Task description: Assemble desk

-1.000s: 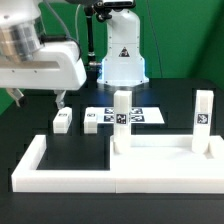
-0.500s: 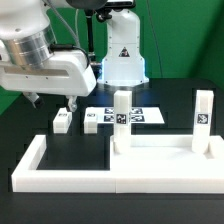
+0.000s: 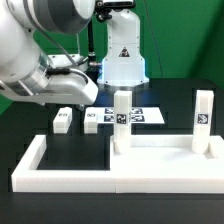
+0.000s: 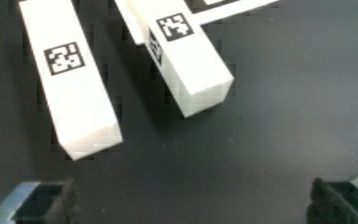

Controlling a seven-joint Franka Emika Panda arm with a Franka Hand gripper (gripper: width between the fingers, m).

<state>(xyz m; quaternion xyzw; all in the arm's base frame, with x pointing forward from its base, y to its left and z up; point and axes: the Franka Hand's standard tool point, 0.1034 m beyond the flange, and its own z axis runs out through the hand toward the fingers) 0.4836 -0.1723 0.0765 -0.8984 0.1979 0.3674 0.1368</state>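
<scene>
White loose legs (image 4: 69, 80) side by side | end effector (image 4: 194, 205) spread wide, empty | border wall (image 3: 70, 178) near

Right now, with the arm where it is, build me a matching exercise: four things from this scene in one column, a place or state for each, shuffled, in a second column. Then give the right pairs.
Things
1. claw
2. loose leg at the exterior view's left
3. upright leg at the exterior view's right
4. marker board

Places or states
A. standing on the tabletop
B. open, holding nothing
C. flat on the table, carrying several tags
D. lying on its side beside the second loose leg

Pairs: 1-B, 2-D, 3-A, 4-C
</scene>
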